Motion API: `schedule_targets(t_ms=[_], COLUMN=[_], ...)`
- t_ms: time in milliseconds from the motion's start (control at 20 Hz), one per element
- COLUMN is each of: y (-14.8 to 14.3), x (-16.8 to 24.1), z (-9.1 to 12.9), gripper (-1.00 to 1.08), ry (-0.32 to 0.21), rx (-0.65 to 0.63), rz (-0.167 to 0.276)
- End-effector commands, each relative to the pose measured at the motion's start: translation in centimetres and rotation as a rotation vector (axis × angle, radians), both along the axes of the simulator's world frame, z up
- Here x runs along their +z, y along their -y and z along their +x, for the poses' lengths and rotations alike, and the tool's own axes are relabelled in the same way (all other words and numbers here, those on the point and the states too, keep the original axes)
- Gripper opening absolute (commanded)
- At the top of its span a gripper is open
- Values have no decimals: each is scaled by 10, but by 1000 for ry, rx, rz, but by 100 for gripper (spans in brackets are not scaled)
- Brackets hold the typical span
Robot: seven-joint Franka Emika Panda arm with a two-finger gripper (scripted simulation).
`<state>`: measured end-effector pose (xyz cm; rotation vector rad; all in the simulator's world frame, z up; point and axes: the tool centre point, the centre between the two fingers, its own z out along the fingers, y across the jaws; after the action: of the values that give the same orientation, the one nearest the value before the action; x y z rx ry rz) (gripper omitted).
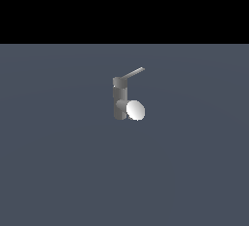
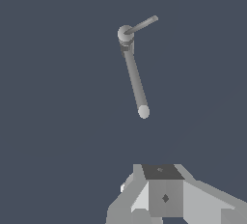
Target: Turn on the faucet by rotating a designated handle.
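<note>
A: Gripper (image 2: 166, 203) first. In the wrist view only its grey housing shows at the frame's edge. The fingertips are out of sight, so I cannot tell whether it is spread or closed. Nothing is visibly held.

B: And in the exterior view?

A: No arm there at all. Just the faucet (image 1: 119, 101), standing upright on the flat grey floor (image 1: 58, 171) near the middle of the scene, with its white-disc spout (image 1: 135, 110) low on the exterior view's right side.

B: The handle?

A: The handle (image 1: 133, 73) slants up from the top cap toward the exterior view's right. It is a thin, round rod, and I judge it rigid and light to swing, though smooth enough to slip. The far tip looks the best place to hold or push, since it gives the most leverage.

B: Back to the wrist view, then. How far off is it?

A: Well apart. The faucet (image 2: 132, 71) appears foreshortened ahead of the gripper body, and the handle (image 2: 142, 24) sticks out from the cap at the far end. There is open floor between them and no contact. By my reading, the approach has not yet closed in.
</note>
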<state>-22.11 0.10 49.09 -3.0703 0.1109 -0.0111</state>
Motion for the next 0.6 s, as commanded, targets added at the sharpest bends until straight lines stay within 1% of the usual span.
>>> schedule_targets(t_ms=[0, 200, 550], y=[1, 2, 7], x=[-4, -14, -41], z=[14, 43, 101], gripper=[-100, -100, -100], ry=[-5, -16, -40], rx=[-44, -137, -331], rz=[10, 29, 55])
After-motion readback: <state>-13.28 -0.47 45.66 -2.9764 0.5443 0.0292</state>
